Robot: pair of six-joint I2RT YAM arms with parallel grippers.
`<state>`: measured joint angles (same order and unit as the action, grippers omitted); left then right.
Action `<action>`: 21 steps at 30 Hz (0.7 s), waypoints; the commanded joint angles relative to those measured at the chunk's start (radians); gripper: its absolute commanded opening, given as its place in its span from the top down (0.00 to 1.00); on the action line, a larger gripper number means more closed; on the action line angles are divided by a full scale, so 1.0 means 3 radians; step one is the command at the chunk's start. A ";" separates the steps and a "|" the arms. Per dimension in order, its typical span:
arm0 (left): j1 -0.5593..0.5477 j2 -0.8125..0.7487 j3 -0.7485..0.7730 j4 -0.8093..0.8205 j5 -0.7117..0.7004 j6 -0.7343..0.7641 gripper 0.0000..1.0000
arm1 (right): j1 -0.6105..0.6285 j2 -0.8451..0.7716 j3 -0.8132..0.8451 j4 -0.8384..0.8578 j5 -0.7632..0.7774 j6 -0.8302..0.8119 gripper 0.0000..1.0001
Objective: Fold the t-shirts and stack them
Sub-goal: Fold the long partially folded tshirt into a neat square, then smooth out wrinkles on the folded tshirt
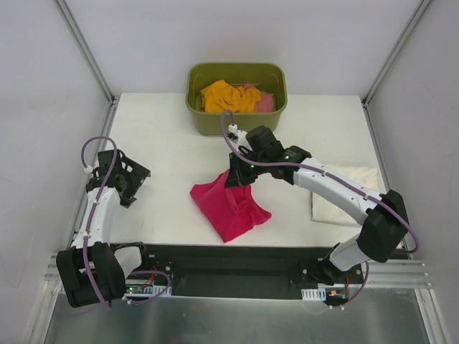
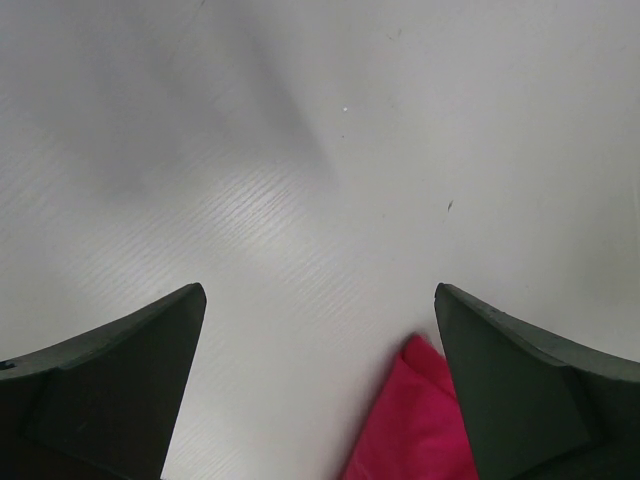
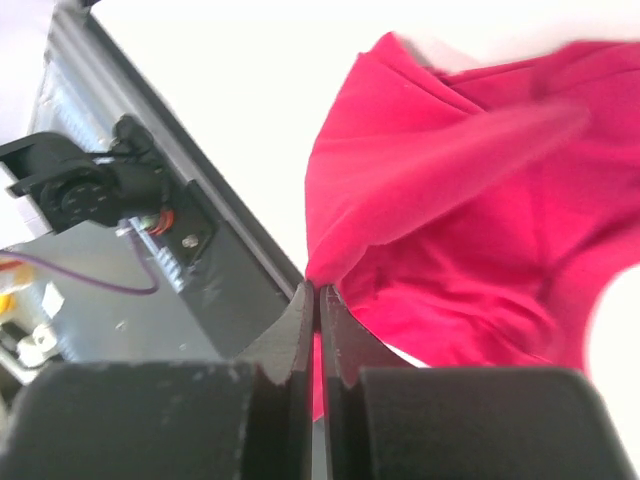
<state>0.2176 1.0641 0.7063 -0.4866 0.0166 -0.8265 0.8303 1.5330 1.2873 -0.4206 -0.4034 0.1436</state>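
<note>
A crimson-pink t-shirt [image 1: 231,206] lies crumpled near the table's front edge, one part pulled up. My right gripper [image 1: 239,177] is shut on a pinch of that shirt [image 3: 440,220], lifting it above the table. Far to the left, my left gripper [image 1: 135,180] hangs open over bare table with nothing between its fingers; a corner of the crimson shirt [image 2: 410,420] shows beside its right finger. A cream-white t-shirt [image 1: 344,195] lies folded at the right, partly under the right arm. An orange t-shirt [image 1: 228,97] and a salmon-pink one [image 1: 265,102] sit in the tub.
The olive-green tub [image 1: 237,122] stands at the back middle of the white table [image 1: 165,136]. A black rail [image 1: 229,269] with the arm bases runs along the near edge. Metal frame posts rise at the back corners.
</note>
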 commanded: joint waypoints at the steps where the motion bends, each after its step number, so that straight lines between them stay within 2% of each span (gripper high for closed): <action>1: 0.0011 0.0083 0.0095 0.0103 0.0169 0.0019 0.01 | -0.0134 -0.0262 -0.0042 -0.0081 0.0179 -0.0319 0.99; 5: 0.0011 0.0114 0.0095 0.0164 0.0282 0.0024 0.01 | -0.0226 -0.0278 -0.0067 -0.0254 0.0255 -0.0458 0.96; 11: -0.0152 0.0129 0.0105 0.0231 0.0435 0.0040 0.01 | -0.0523 0.0018 -0.0195 -0.0485 0.0245 -0.0443 0.89; 15: -0.0428 0.0160 0.0177 0.0246 0.0451 0.0065 0.01 | -0.0702 0.0269 -0.0246 -0.0674 0.0388 -0.0305 0.75; 16: -0.0500 0.0175 0.0217 0.0246 0.0441 0.0080 0.01 | -0.0732 0.0300 -0.0201 -0.0785 0.0545 -0.0295 0.69; 17: -0.0566 0.0196 0.0248 0.0246 0.0451 0.0091 0.01 | -0.0743 0.0320 -0.0160 -0.0857 0.0648 -0.0279 0.53; 18: -0.0714 0.0252 0.0274 0.0251 0.0451 0.0101 0.01 | -0.0748 0.0341 -0.0119 -0.0924 0.0751 -0.0279 0.48; 21: -0.0945 0.0405 0.0391 0.0257 0.0537 0.0162 0.01 | -0.0748 0.0295 -0.0042 -0.1047 0.0961 -0.0310 0.45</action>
<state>0.0067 1.1370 0.7605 -0.4278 0.1326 -0.8169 0.6014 1.6516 1.2282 -0.6445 -0.2188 0.0494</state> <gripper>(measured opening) 0.993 0.532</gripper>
